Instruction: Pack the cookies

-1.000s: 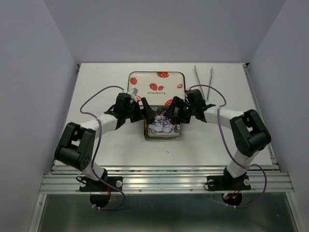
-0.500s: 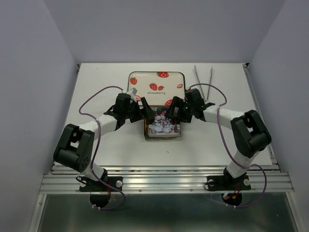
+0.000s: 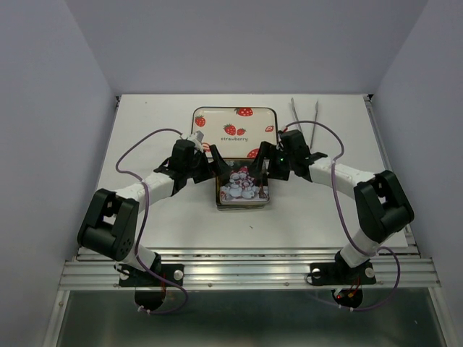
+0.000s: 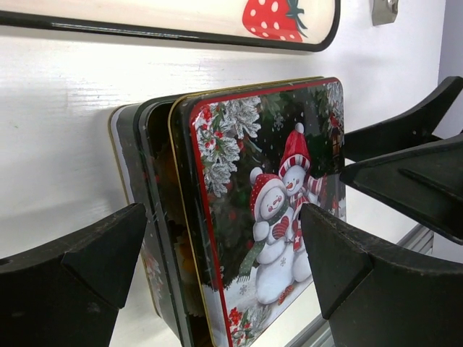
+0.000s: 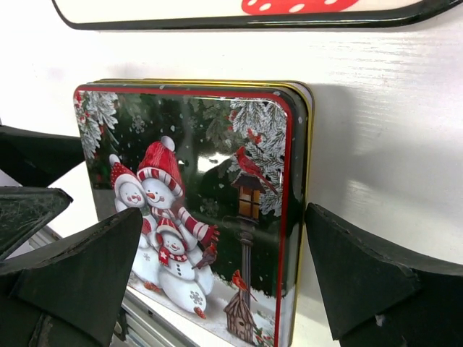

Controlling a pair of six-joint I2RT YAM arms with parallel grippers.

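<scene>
The snowman lid [image 3: 244, 185] hid most of the inside of the tin [image 4: 155, 217], some brown contents showing in the gap; the strawberry tray [image 4: 145, 11] ran off both wrist views' top edge.

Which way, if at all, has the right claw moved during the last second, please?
No clear move: the right claw has stayed in about the same place, still open by the snowman tin.

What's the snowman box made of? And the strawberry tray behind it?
The snowman box looks like thin metal, a glossy printed tin: its lid mirrors the light and its rims are gold-coloured. The strawberry tray has a smooth cream face and dark rim, probably printed tin too, though plastic is possible.
</scene>
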